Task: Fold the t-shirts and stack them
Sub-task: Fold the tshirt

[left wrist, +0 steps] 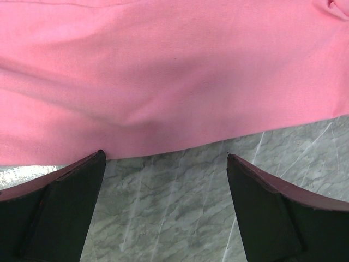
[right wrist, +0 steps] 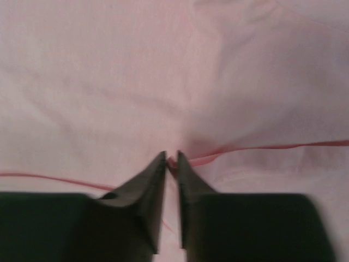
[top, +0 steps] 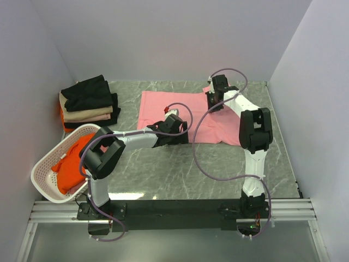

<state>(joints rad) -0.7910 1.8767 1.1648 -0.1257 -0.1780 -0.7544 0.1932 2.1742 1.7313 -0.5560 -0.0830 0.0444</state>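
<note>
A light pink t-shirt (top: 158, 106) lies spread on the marble table; it covers the upper part of the left wrist view (left wrist: 163, 71) and fills the right wrist view (right wrist: 109, 82). My left gripper (top: 175, 130) is open and empty, low over bare table at the shirt's near edge (left wrist: 163, 164). My right gripper (top: 212, 105) is shut on a pinched fold of the pink shirt (right wrist: 171, 161) at its right part. A folded stack at the far left has a black shirt (top: 87, 93) on top and a beige one (top: 87, 114) below. An orange-red shirt (top: 73, 164) lies crumpled in the basket.
The white perforated basket (top: 41, 174) stands at the near left by the left wall. Grey walls close in the table on the left, back and right. Purple cables loop from both arms over the table's middle.
</note>
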